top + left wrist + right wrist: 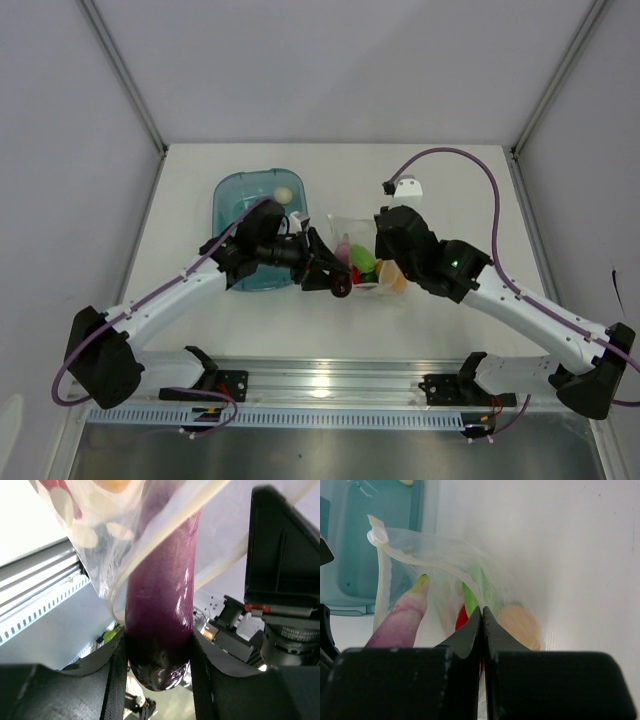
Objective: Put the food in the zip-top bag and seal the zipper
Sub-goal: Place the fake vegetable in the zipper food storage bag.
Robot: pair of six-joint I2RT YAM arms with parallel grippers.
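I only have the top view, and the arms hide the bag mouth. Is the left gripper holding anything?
Observer: Yes. The left wrist view shows the left gripper clamped on the blunt end of a purple piece.
Operator: Is it inside the bag?
Observer: In the right wrist view its tip is at the open mouth of the bag. I can't tell how far in it goes.
Operator: What keeps the mouth open?
Observer: The right gripper, pinched shut on the bag's film.

Teal tub (pixel 230 200) occupies the table (pixel 300 330).
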